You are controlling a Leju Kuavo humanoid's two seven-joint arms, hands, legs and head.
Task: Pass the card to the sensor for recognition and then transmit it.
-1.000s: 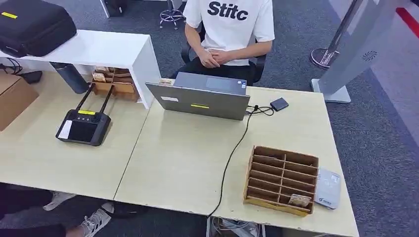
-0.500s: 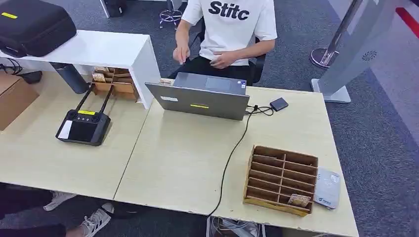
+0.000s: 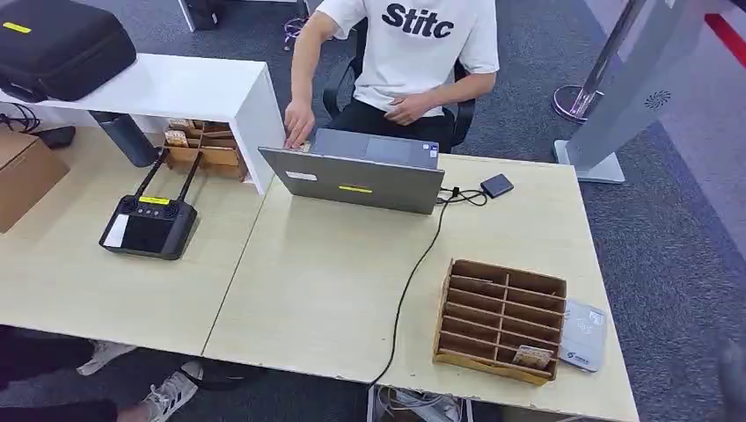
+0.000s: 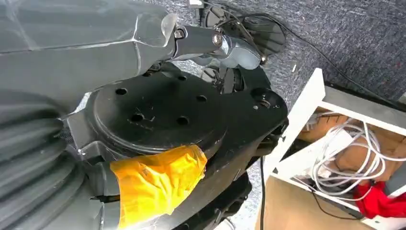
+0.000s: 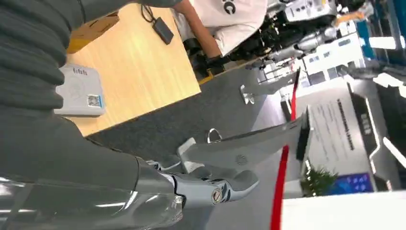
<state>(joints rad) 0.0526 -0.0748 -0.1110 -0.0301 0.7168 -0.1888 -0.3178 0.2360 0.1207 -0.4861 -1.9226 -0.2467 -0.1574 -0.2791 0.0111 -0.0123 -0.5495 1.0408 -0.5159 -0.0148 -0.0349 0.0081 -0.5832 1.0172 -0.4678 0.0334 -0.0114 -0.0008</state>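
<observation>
On the near right corner of the pale wooden desk (image 3: 334,290) stands a brown slotted rack (image 3: 499,320), and a card (image 3: 531,356) lies in its nearest right-hand slot. Just beside the rack, towards the desk's right edge, a flat grey card reader (image 3: 583,335) lies face up; the right wrist view shows it too (image 5: 79,91), on the desk close behind the arm's grey ribbed cover. At the far side of the desk a grey laptop (image 3: 361,171) stands open, with a black cable (image 3: 413,277) running from it to the near edge and a small black box (image 3: 497,185) beside it. A person in a white shirt (image 3: 422,44) sits behind the laptop, one hand (image 3: 297,123) reaching down by its left corner. On the neighbouring desk to the left lies a black controller (image 3: 148,224) with two antennas. The left hand (image 4: 218,40) and the right hand (image 5: 220,189) each show a thumb and little else, so I cannot tell whether their fingers are spread or curled.
</observation>
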